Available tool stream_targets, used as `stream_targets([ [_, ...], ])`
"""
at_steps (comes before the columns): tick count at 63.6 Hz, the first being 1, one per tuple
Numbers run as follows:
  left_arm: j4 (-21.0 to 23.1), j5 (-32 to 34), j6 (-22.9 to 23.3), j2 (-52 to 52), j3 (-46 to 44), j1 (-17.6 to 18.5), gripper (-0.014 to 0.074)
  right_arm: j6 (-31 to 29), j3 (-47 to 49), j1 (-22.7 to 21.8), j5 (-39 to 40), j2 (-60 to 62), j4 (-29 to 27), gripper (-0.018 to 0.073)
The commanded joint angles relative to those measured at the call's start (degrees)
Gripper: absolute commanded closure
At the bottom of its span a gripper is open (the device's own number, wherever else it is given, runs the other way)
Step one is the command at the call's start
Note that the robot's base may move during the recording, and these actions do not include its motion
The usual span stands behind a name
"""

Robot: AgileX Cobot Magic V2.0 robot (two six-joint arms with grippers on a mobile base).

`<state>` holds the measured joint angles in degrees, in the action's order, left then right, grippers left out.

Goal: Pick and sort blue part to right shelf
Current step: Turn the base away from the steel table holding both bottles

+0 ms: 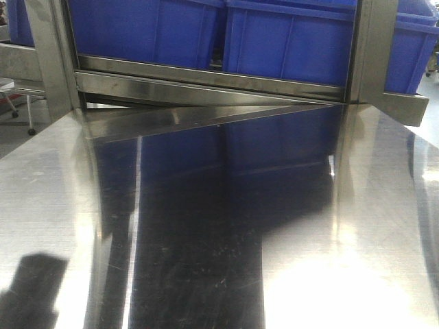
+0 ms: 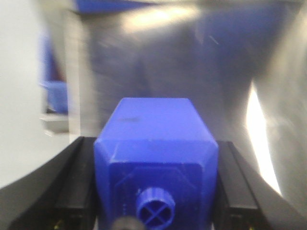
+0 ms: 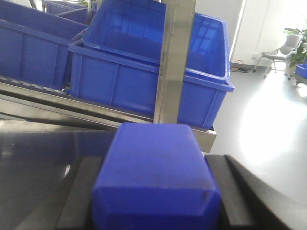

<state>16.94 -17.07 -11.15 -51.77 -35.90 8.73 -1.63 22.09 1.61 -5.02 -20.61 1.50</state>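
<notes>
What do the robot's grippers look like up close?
Only the fingers show. The left gripper has two black, wedge-shaped fingers with flat inner faces, widening toward the camera. The right gripper has matching long black fingers. No cables show, and the arms are out of view.

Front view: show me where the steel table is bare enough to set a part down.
The steel table is bare from its near edge to the shelf frame. Behind that it is crowded: blue bins sit side by side.
</notes>
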Motion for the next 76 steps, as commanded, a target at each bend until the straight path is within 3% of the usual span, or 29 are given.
stream_targets([
  [1, 0.84, 5.92, 0.85, 5.69, 1.54, -2.40, 0.0188, -0.29, 1.77, -0.39, 5.02, -0.25, 0.53, 0.0160],
  [8, 0.84, 5.92, 0.94, 12.02, 4.20, -4.15, 0.0188, -0.29, 1.77, -0.39, 5.02, -0.25, 0.53, 0.0160],
  [24, 0.64, 5.22, 0.94, 26.66, 6.93, -4.25, 0.0188, -0.29, 1.77, -0.39, 5.02, -0.25, 0.53, 0.0160],
  [38, -4.00, 4.33, 0.94, 36.59, 6.93, -4.25, 0.0188, -0.29, 1.77, -0.39, 5.02, -0.25, 0.53, 0.0160],
  [76, -4.20, 4.33, 0.94, 39.53, 7.51, -4.25, 0.0188, -0.29, 1.77, -0.39, 5.02, -0.25, 0.53, 0.0160],
])
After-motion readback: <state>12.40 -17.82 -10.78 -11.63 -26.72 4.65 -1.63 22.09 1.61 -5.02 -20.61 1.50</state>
